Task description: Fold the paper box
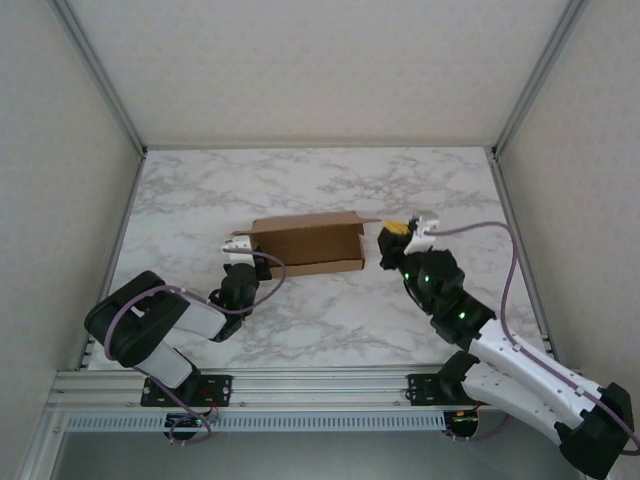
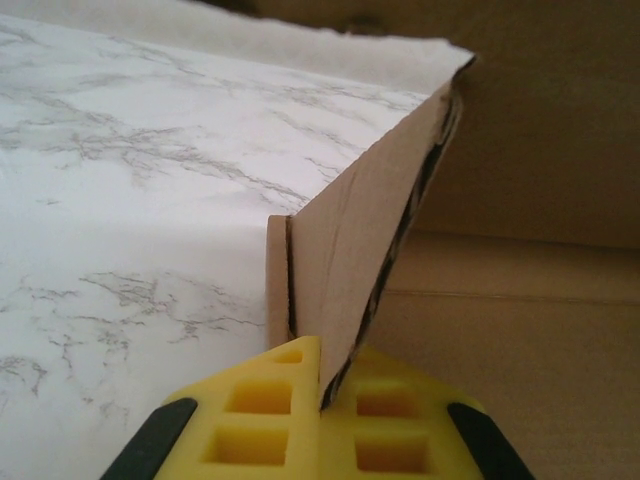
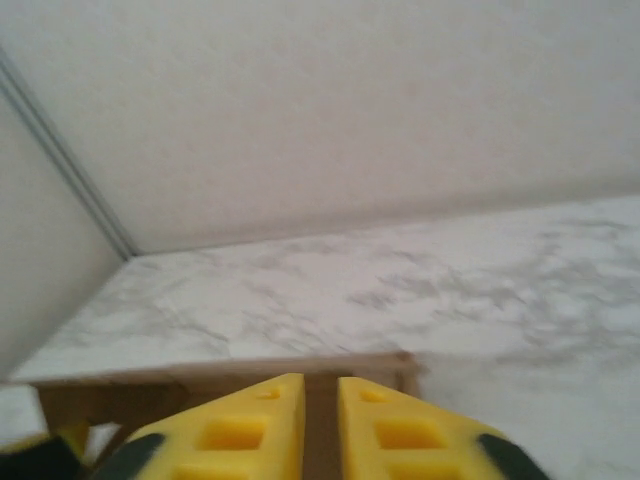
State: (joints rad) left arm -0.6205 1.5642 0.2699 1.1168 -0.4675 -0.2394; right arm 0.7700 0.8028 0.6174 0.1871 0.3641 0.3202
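The paper box [image 1: 305, 245] stands partly formed at mid-table, brown, with its long walls raised. My left gripper [image 1: 245, 247] is at its left end. In the left wrist view the left gripper [image 2: 322, 400] is shut on the upright end wall of the paper box [image 2: 350, 230], which is pinched between the yellow pads. My right gripper [image 1: 388, 245] is in the air, by the box's right end. In the right wrist view the right gripper [image 3: 320, 382] has its fingers almost together, and the paper box [image 3: 200, 375] shows behind the slit. I cannot tell whether it touches the cardboard.
The marble table [image 1: 330, 180] is ringed by white enclosure walls with metal posts at the back corners [image 1: 138, 148]. The aluminium rail [image 1: 320, 385] carrying both arm bases runs along the near edge.
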